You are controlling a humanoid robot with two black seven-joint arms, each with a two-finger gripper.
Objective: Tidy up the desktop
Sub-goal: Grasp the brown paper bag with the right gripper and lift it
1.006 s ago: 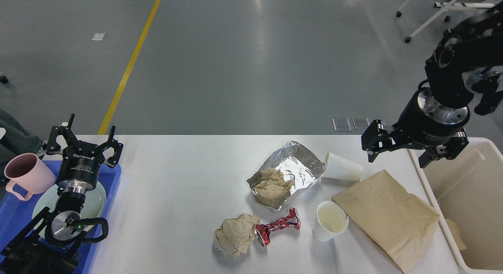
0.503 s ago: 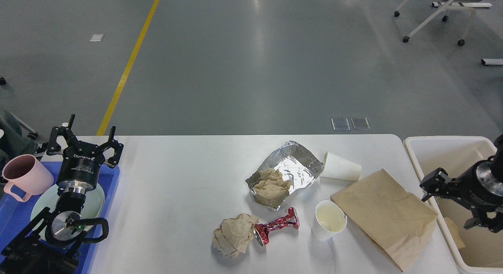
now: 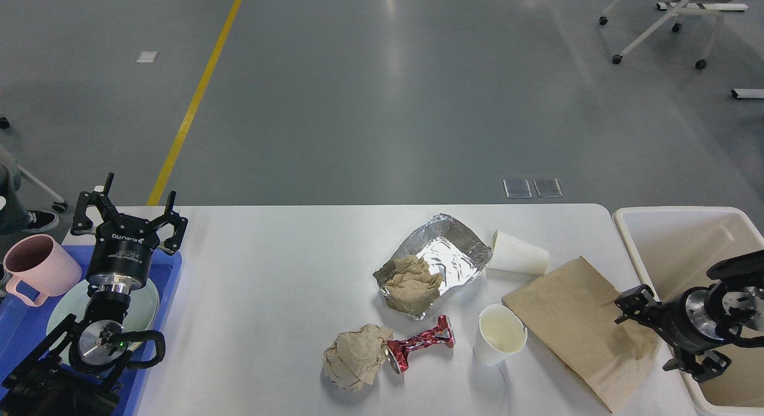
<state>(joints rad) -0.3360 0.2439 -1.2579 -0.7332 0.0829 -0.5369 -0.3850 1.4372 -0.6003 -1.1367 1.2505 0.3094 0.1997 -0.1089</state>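
— Since a second ago, what has moved?
— Only the right gripper (image 3: 656, 332): lowered from above the worktop (image 3: 268, 284) to the brown paper bag (image 3: 582, 323), fingers spread, empty. Left gripper (image 3: 128, 216) is held open. Litter remains uncleared.

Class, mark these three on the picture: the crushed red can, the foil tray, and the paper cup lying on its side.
crushed red can (image 3: 421, 344), head view, on its pinched middle.
foil tray (image 3: 449, 255), head view, on its shiny bare floor.
paper cup lying on its side (image 3: 518, 255), head view, on its white wall.
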